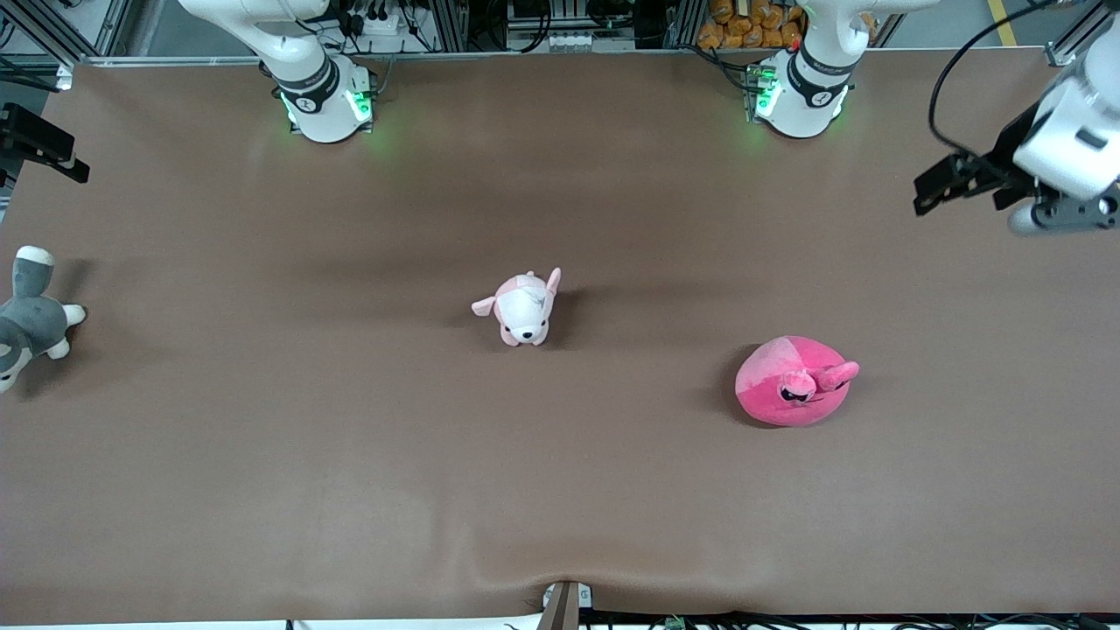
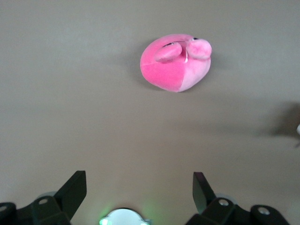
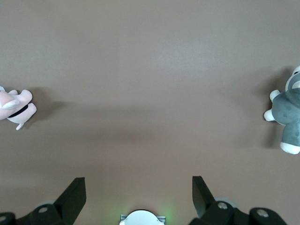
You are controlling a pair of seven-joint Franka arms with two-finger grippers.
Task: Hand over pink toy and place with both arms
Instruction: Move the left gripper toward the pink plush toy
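The pink toy (image 1: 794, 381), a round hot-pink plush with a lighter patch and a snout, lies on the brown table toward the left arm's end. It also shows in the left wrist view (image 2: 176, 62). My left gripper (image 1: 941, 185) hangs high over the left arm's end of the table, open and empty (image 2: 138, 176), well apart from the toy. My right gripper (image 1: 61, 157) hangs high at the right arm's end, only partly in the front view, open and empty (image 3: 137, 181).
A pale pink-and-white plush dog (image 1: 523, 308) sits near the table's middle; its edge shows in the right wrist view (image 3: 14, 108). A grey-and-white plush (image 1: 31, 319) lies at the right arm's end and shows in that view (image 3: 288, 112). The two arm bases (image 1: 324, 101) (image 1: 801, 92) stand along the edge farthest from the front camera.
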